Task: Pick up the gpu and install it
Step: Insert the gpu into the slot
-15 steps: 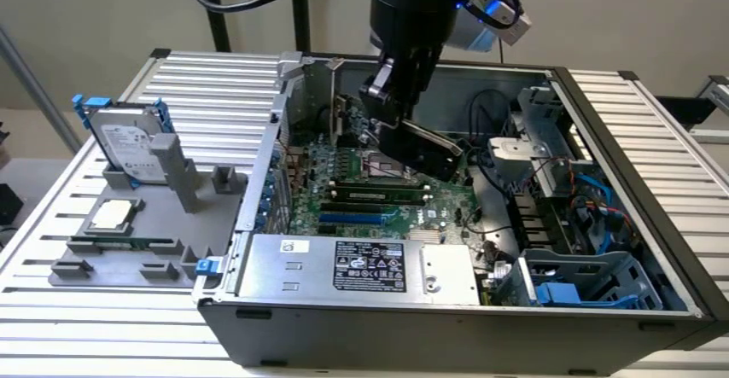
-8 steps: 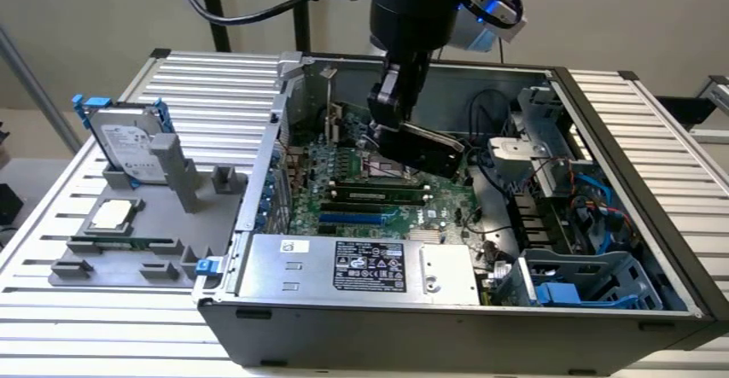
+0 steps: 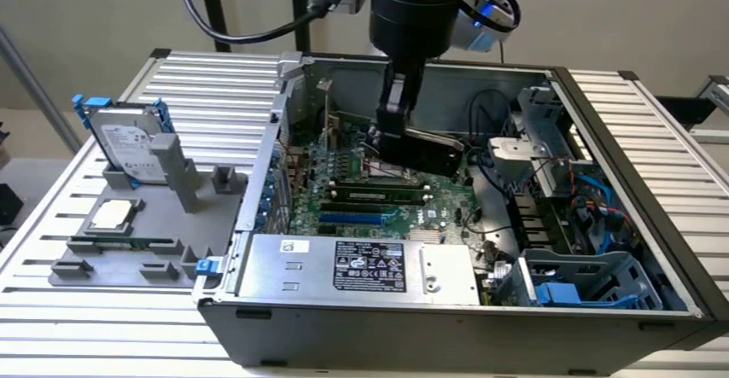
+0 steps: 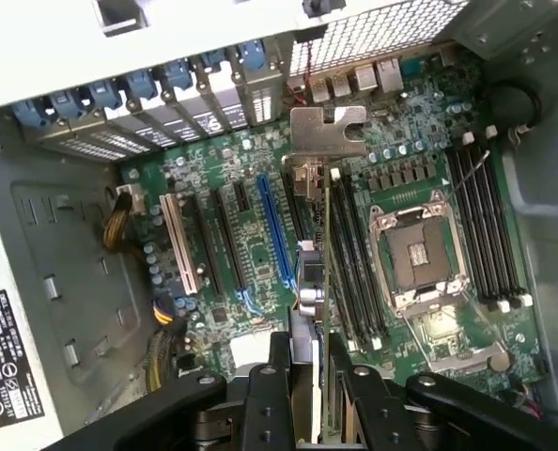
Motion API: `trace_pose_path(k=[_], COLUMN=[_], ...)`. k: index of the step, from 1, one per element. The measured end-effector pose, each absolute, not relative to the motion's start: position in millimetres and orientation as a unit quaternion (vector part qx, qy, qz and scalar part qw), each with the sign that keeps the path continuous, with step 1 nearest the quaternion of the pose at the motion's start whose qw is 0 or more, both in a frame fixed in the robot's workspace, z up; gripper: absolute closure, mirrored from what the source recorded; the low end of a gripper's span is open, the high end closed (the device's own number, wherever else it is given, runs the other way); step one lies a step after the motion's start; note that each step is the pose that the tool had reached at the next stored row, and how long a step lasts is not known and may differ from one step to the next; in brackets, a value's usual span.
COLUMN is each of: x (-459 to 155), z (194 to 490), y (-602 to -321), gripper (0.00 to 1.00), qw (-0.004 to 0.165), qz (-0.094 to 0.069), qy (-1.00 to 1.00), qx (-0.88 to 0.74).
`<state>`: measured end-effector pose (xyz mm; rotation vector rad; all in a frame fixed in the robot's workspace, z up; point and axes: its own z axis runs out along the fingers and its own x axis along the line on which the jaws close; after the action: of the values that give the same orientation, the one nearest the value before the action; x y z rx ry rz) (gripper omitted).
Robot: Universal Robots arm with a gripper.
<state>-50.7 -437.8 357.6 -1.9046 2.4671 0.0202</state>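
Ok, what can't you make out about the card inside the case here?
Exterior view: the gripper and the gpu itself hide its bottom edge and the slot beneath.
Wrist view: the gpu is edge-on, faces unseen; whether it is seated cannot be told.
Exterior view: the power supply label is too small to read.

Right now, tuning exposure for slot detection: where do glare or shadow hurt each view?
Exterior view: light is even, though the motherboard is dimmer than the slatted table. Wrist view: the case wall washes out white, the graphics card gleams at its bracket, a bright patch sits beside the processor socket, and the gripper holding the card is dark.
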Motion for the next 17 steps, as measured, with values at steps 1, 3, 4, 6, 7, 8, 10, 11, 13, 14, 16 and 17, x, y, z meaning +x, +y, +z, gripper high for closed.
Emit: trace_pose_path(k=[1,3,4,6,7,8,10,11,13,14,16,17], x=[-50.7,-50.7,-50.7,-51.2,-51.5,-52.0,-53.3,-54.4,-57.1,-59.1,-64.1,-66.8], z=[356.3,353.3,351.9,348.7,347.1,345.4,341.8,339.8,336.3,334.5,330.9,329.0], y=[-437.8,-437.8,-437.8,-437.8,-437.9,-438.1,-438.8,-439.2,-439.9,-440.3,-441.2,-441.7], gripper=[1.0,1.0,1.0,1.0,1.0,1.0,1.0,1.0,1.0,1.0,1.0,1.0], qw=[0.013,0.013,0.013,0.013,0.014,0.014,0.015,0.016,0.016,0.016,0.017,0.017], qz=[0.006,0.006,0.006,0.007,0.007,0.008,0.009,0.01,0.011,0.011,0.011,0.011], qy=[0.786,0.774,0.769,0.759,0.756,0.753,0.748,0.747,0.744,0.743,0.742,0.742], qx=[-0.618,-0.633,-0.639,-0.65,-0.654,-0.658,-0.663,-0.665,-0.668,-0.669,-0.67,-0.67])
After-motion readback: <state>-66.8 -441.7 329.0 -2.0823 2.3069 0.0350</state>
